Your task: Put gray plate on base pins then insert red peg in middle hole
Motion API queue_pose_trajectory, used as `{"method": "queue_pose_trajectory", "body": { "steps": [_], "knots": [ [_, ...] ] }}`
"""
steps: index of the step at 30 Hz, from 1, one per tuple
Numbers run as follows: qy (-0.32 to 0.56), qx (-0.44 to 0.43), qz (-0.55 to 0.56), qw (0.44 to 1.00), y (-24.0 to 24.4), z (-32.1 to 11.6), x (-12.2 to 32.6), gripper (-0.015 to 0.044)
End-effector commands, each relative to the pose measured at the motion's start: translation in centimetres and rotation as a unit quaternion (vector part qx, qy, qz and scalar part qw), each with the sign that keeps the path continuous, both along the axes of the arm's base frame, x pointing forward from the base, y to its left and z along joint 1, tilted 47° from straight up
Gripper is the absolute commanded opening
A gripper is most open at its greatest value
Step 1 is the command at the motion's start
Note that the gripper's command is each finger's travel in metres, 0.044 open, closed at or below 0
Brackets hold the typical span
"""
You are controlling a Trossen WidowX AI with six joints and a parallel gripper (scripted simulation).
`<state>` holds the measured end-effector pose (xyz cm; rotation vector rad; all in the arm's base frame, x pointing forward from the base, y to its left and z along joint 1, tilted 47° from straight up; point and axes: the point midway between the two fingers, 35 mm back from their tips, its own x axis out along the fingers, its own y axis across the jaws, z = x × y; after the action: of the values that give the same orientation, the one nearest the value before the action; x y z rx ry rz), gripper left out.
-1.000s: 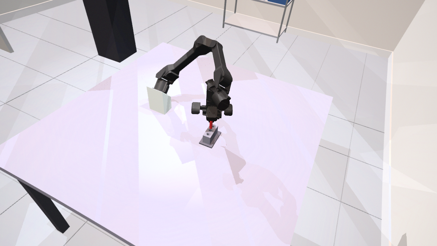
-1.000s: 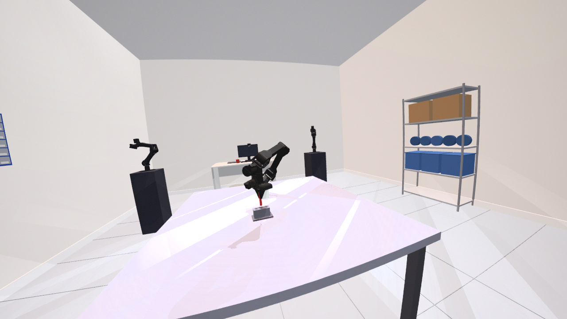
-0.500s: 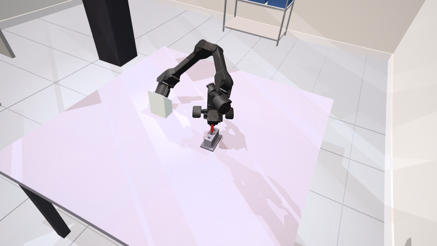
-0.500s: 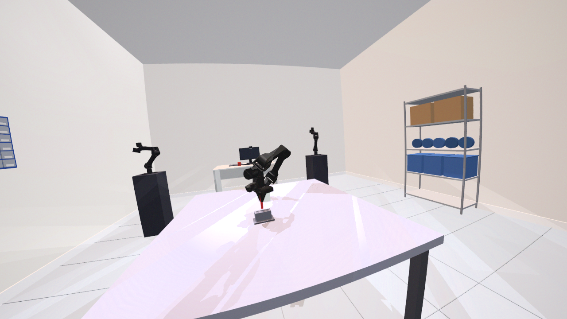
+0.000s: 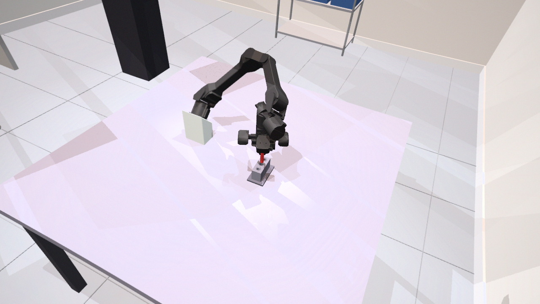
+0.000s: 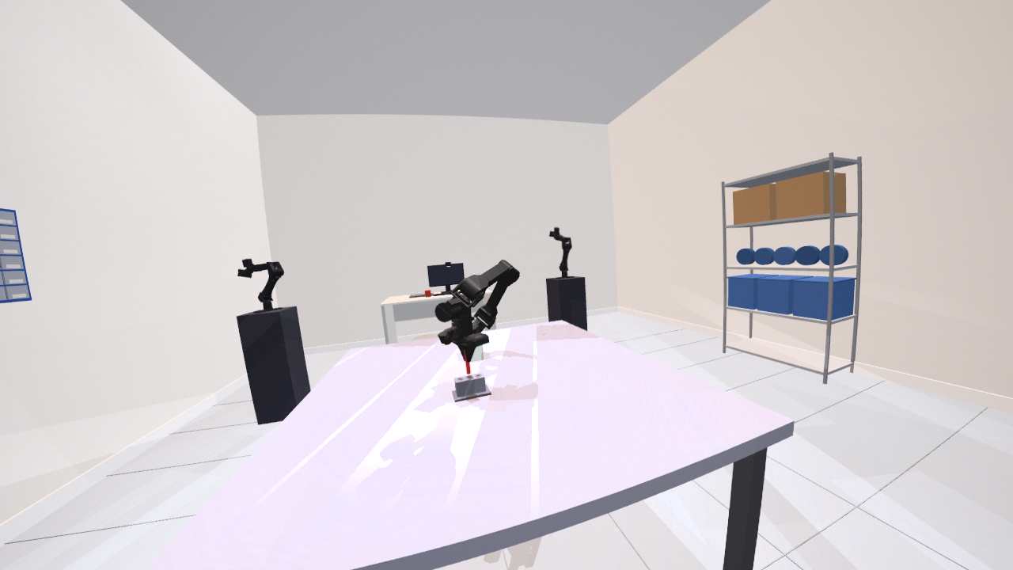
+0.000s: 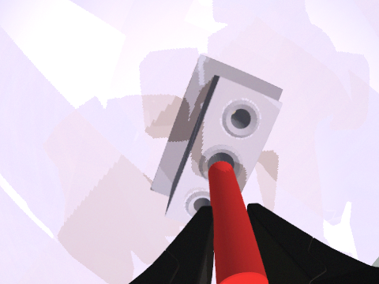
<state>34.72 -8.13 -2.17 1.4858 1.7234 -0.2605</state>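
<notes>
On the left of the exterior view, a blue-framed wall unit with gray drawers (image 6: pixel 13 249) carries pale labels too small to read. Mid-scene on the pale lilac tabletop (image 5: pixel 320 226) (image 6: pixel 637 411) (image 7: pixel 31 130), the gray block-like plate with 3 holes (image 5: pixel 256 175) (image 6: pixel 469 386) (image 7: pixel 215 126) sits over its flat gray base (image 5: pixel 269 173) (image 6: pixel 457 398) (image 7: pixel 170 177), long axis running lower left to upper right in the wrist view. The black gripper (image 5: pixel 262 152) (image 6: pixel 467 359) (image 7: pixel 229 214) is closed to a narrow gap around the red cylindrical peg (image 5: pixel 262 158) (image 6: pixel 467 366) (image 7: pixel 234 233), which points down, near upright, its lower end at the middle hole; whether it has entered I cannot tell. Rightward, a gray metal shelf rack (image 5: pixel 347 33) (image 6: pixel 828 283) holds 2 brown boxes (image 6: pixel 800 196) above 5 blue rounded items (image 6: pixel 785 256) and 3 blue bins (image 6: pixel 775 294), contents hidden.
</notes>
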Motion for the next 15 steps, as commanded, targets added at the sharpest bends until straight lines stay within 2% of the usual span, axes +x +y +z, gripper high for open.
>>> {"method": "queue_pose_trajectory", "body": {
  "steps": [1,15],
  "knots": [
    [0.000,-0.001,0.000,1.000,0.1,-0.1,-0.1,0.0000],
    [0.000,-0.003,0.001,1.000,1.2,-1.2,0.0,0.0000]
  ]
}}
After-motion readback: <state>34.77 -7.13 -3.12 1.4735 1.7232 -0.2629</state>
